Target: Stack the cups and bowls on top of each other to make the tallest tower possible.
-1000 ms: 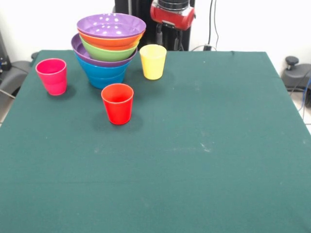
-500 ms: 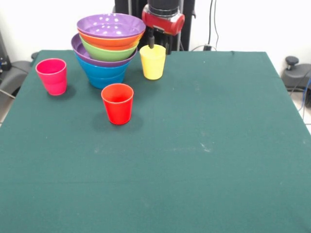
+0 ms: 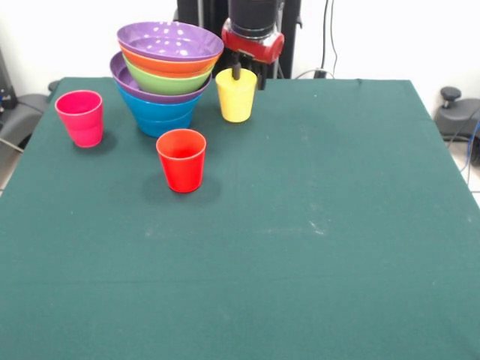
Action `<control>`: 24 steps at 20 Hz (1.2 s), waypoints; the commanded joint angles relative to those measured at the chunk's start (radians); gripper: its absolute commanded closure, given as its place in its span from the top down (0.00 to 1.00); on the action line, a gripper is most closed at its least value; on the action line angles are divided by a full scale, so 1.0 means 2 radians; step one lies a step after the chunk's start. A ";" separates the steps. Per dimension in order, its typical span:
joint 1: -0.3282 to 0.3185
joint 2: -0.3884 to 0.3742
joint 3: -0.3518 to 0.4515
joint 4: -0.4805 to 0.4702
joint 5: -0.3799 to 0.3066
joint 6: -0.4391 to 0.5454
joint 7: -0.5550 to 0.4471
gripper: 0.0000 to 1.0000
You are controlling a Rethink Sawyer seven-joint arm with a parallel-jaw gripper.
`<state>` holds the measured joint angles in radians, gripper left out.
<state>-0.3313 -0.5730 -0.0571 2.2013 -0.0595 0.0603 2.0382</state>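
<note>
The tower stands at the table's far left: a blue bowl lowest, then purple, green and orange rims, and a wide purple bowl on top. The yellow cup stands upright just right of it. The red cup stands in front of the tower, and the pink cup to its left. My gripper hangs over the yellow cup's far rim, open. One dark finger dips inside the cup. The cup rests on the table.
The green cloth table spreads to the right and near side. The black pedestal stands behind the tower. Grey gear sits off the left edge and the right edge.
My gripper has come down and moved left in the picture, from behind the yellow cup to its rim. The cups and bowls have not moved.
</note>
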 commanded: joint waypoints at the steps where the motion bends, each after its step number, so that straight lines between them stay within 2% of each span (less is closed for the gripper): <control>1: 0.012 0.050 0.032 -0.051 0.003 -0.045 0.067 1.00; 7: 0.020 0.048 0.034 -0.040 0.009 -0.054 0.075 1.00; 16: 0.033 0.066 0.026 -0.057 0.012 -0.070 0.075 1.00; 17: 0.036 0.065 0.023 -0.059 0.011 -0.070 0.073 0.00; 24: 0.057 0.059 0.007 -0.072 0.022 -0.056 0.073 0.00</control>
<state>-0.2530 -0.4848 -0.0941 2.1961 -0.0591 0.0103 2.0385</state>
